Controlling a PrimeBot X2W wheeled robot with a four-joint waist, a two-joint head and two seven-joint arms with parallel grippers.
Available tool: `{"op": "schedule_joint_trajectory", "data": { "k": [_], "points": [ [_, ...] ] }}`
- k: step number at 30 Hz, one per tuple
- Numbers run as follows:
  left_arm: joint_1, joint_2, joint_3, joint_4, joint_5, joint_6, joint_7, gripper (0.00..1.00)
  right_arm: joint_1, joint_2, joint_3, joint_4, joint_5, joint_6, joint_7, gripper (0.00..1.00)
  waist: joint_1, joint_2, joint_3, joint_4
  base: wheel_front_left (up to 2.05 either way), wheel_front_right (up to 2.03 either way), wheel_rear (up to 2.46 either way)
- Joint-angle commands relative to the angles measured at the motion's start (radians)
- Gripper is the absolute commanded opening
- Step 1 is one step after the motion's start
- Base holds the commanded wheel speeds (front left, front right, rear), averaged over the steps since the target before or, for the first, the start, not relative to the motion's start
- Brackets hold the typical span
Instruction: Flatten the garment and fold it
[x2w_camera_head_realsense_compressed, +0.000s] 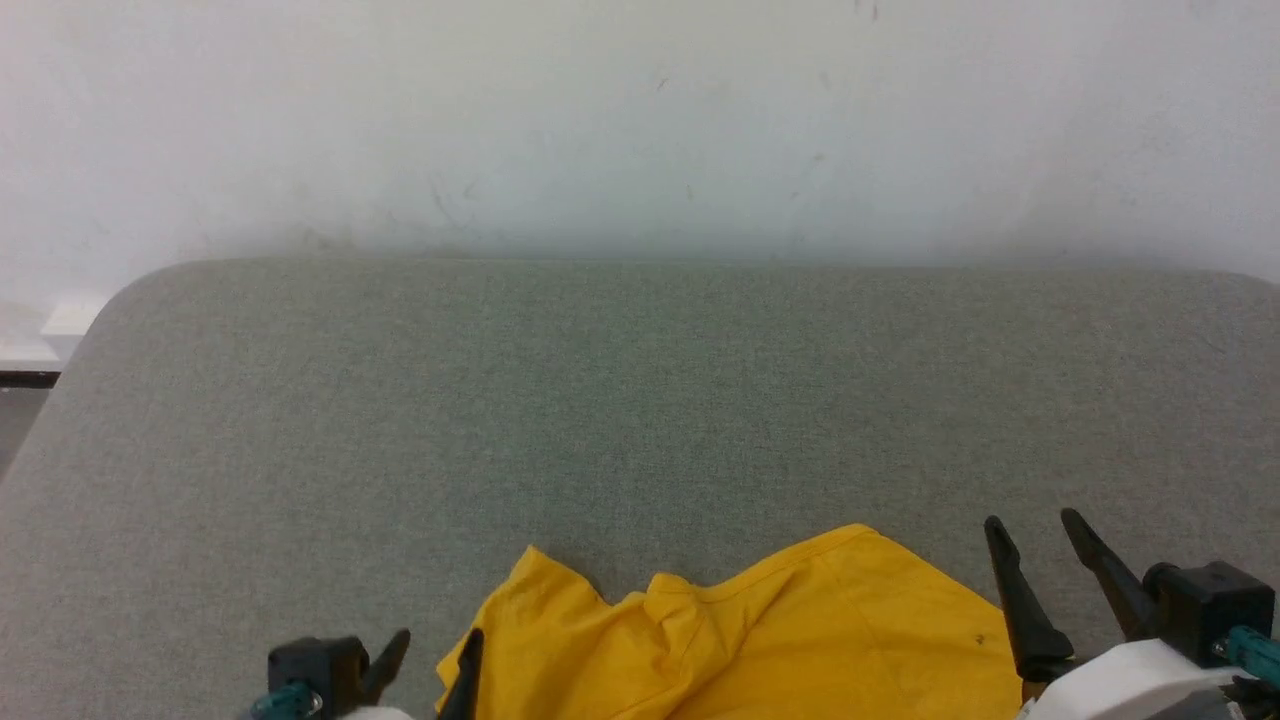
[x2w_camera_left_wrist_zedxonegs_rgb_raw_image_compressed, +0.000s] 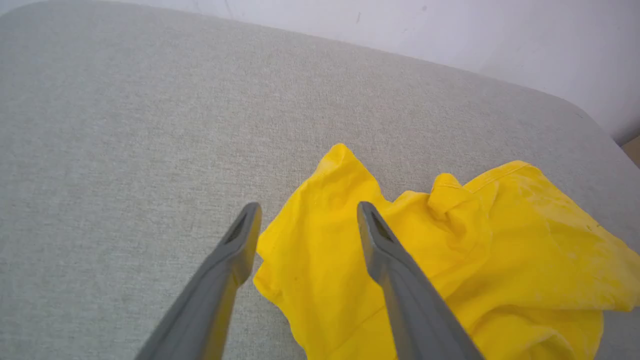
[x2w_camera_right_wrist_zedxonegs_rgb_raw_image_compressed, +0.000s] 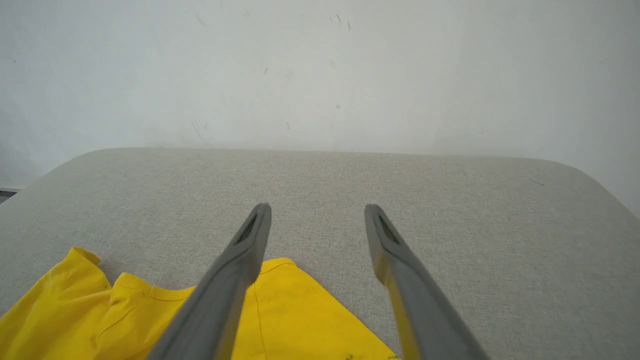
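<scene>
Garment (x2w_camera_head_realsense_compressed: 760, 640), a crumpled bright yellow cloth T-shirt, lies near me on the grey fabric-covered counter (x2w_camera_head_realsense_compressed: 640, 400). My left claw (x2w_camera_head_realsense_compressed: 438, 640) hangs released at its left edge, my right claw (x2w_camera_head_realsense_compressed: 1029, 517) released at its right.

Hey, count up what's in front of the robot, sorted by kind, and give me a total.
Yellow garment: 1
Tools, the left tool and the right tool, both open: 2
Grey padded table: 1
Total: 4

On the table (x2w_camera_head_realsense_compressed: 600, 400), the garment (x2w_camera_head_realsense_compressed: 760, 640) lies beside the left end effector (x2w_camera_head_realsense_compressed: 439, 635).
</scene>
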Motion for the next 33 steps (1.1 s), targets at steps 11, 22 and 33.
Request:
{"op": "schedule_joint_trajectory", "data": {
  "k": [11,22,33],
  "points": [
    [-0.352,0.051,-0.067,0.281,-0.023,-0.212,0.144,1.00,-0.010,0.002,0.006,-0.029,-0.010,-0.001,0.011,1.00,0.0001,-0.0001,0.055,-0.039,0.00,0.00,0.00],
    [-0.529,0.016,-0.245,0.645,-0.014,-0.351,0.415,0.86,-0.040,0.002,0.005,0.002,-0.004,-0.001,0.005,1.00,0.0001,-0.0001,0.096,-0.094,0.00,0.00,0.00],
    [-0.479,0.006,-0.234,0.596,-0.062,-0.302,0.399,0.00,-0.044,0.002,-0.030,0.058,-0.003,-0.001,0.064,1.00,0.0001,-0.0001,0.086,-0.093,0.00,0.00,0.00]
  ]
}}
